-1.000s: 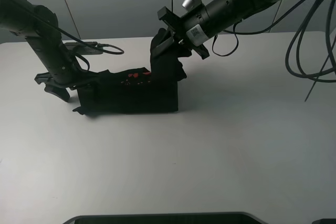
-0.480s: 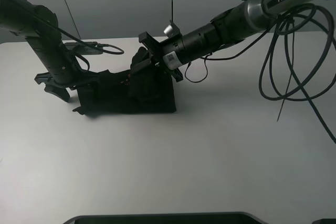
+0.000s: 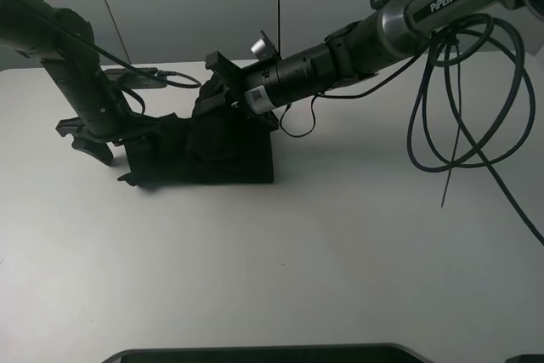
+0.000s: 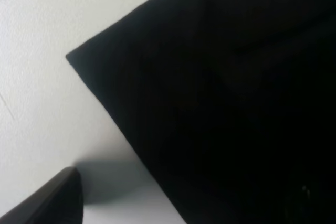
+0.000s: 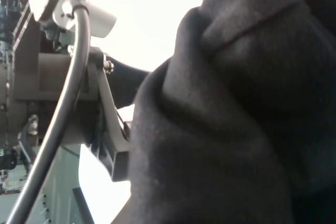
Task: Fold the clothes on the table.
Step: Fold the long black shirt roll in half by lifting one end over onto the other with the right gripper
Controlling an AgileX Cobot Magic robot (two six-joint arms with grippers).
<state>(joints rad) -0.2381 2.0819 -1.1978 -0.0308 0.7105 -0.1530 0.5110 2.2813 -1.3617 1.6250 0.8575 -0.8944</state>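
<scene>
The black T-shirt (image 3: pixel 204 155) lies as a folded dark block on the white table (image 3: pixel 340 235), left of centre. No print shows. My right gripper (image 3: pixel 211 99) reaches across and is shut on a bunched part of the shirt, held low over its upper middle. That black cloth (image 5: pixel 226 129) fills the middle and right of the right wrist view. My left gripper (image 3: pixel 92 144) sits on the table at the shirt's left end and looks open. The left wrist view shows a shirt corner (image 4: pixel 220 103) on the table (image 4: pixel 42 77) and one dark finger (image 4: pixel 52 200) off the cloth.
Loops of black cable (image 3: pixel 450 108) hang from the right arm over the table's right side. A small grey box with a cable (image 3: pixel 140 78) lies at the back left. A dark edge (image 3: pixel 255 353) runs along the table's front.
My right gripper has swung left and down, carrying the shirt's right part over the rest. The red print is now covered. The left arm has not moved.
</scene>
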